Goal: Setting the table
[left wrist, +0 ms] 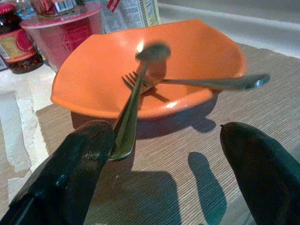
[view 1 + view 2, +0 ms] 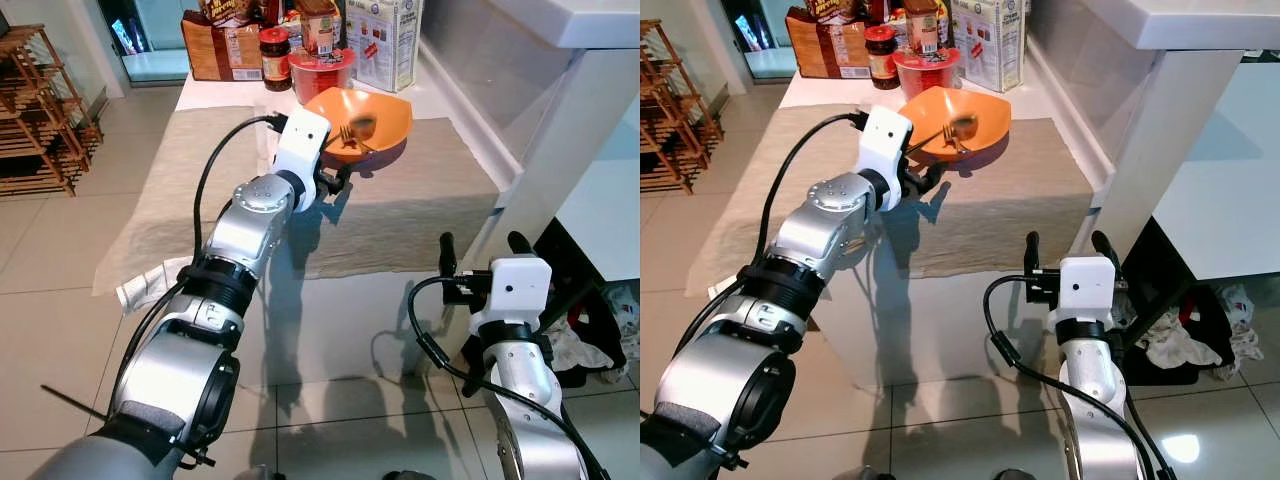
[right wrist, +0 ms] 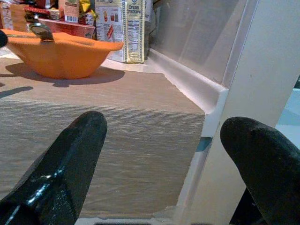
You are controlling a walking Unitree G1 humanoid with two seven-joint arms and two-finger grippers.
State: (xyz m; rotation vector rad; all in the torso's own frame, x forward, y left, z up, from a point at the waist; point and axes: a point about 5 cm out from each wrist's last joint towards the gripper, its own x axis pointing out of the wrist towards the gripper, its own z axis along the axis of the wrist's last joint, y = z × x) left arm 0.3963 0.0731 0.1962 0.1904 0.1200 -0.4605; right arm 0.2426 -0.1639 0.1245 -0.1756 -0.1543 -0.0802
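An orange bowl [image 2: 385, 118] stands on the beige table cloth [image 2: 200, 170] toward the table's far right. A fork [image 1: 206, 83] lies in it with its handle over the rim. A spoon [image 1: 136, 93] leans out of the bowl, its handle end right beside one finger [image 1: 79, 159] of my left gripper [image 2: 336, 180]. That gripper is open and hovers just in front of the bowl, holding nothing. Just in front of the table's front right corner my right gripper [image 2: 482, 242] stands open and empty, facing the hanging cloth edge.
Behind the bowl stand a red cup [image 2: 320, 70], a dark jar [image 2: 275, 58], a brown bag [image 2: 210, 45] and cartons [image 2: 385, 40]. A white counter post [image 2: 560, 130] rises at the right, with clutter [image 2: 600, 330] on the floor. A wooden rack [image 2: 35, 110] stands far left.
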